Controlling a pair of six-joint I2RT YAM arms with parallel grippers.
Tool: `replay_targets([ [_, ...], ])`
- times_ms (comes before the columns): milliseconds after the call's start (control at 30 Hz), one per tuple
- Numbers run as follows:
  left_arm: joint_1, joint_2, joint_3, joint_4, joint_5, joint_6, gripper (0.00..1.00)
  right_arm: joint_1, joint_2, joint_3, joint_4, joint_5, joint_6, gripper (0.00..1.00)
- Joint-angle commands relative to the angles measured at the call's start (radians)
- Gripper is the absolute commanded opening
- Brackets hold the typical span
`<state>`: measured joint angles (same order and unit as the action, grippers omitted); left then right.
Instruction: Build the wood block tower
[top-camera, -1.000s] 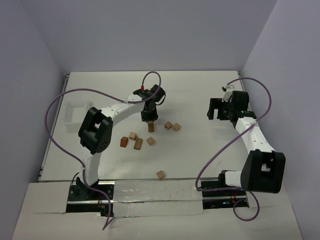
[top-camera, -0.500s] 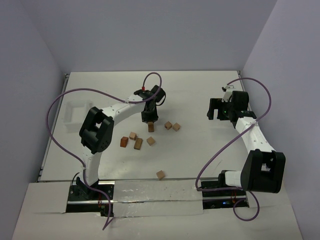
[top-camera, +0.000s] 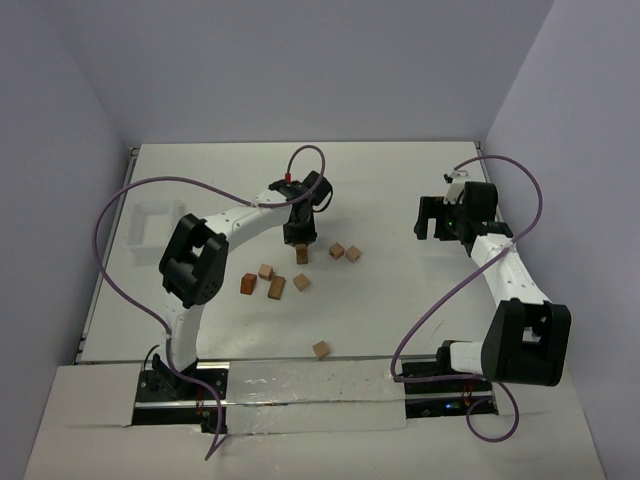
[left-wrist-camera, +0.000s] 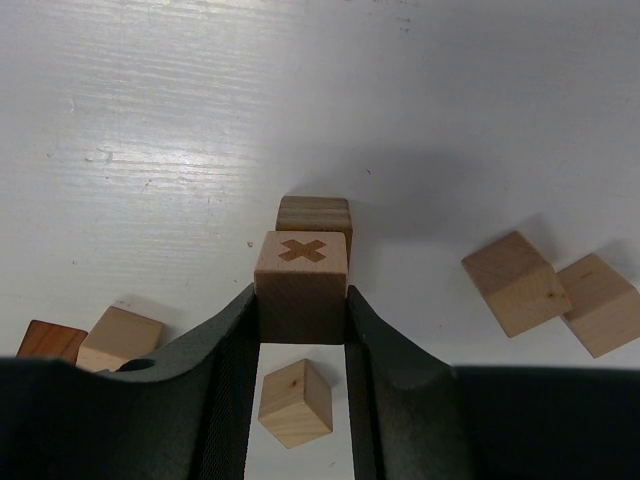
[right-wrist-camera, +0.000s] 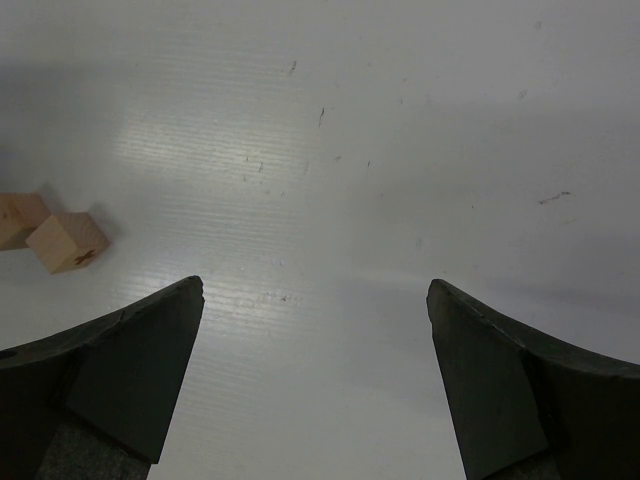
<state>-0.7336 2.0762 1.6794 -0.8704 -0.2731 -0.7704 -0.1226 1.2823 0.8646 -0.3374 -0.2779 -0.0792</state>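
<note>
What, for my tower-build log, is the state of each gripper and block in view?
left gripper: shut on the X-marked block.
X-marked block: held between the fingers, directly over another block.
block beneath it: flat on the table; cannot tell if the two touch.
right gripper: open, empty.
loose blocks: scattered on the table, none stacked.

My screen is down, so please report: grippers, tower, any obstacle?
Left gripper shut on X-marked block, right by a second block, contact unclear. Right gripper open, empty. Loose blocks lie aside.
</note>
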Motion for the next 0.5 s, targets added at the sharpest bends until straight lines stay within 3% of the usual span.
replay_targets([
  [0,-0.014,0.008,0.024,0.013,-0.031,0.013,0.19,-0.005,0.004,0.052,0.0,0.005,0.002,1.0],
  [333,-0.02,-0.001,0.027,0.013,-0.05,0.015,0.19,-0.006,0.002,0.051,0.0,0.004,0.002,1.0],
  [467,-0.02,0.004,0.028,0.015,-0.046,0.017,0.24,-0.005,0.0,0.051,0.0,0.005,0.002,1.0],
])
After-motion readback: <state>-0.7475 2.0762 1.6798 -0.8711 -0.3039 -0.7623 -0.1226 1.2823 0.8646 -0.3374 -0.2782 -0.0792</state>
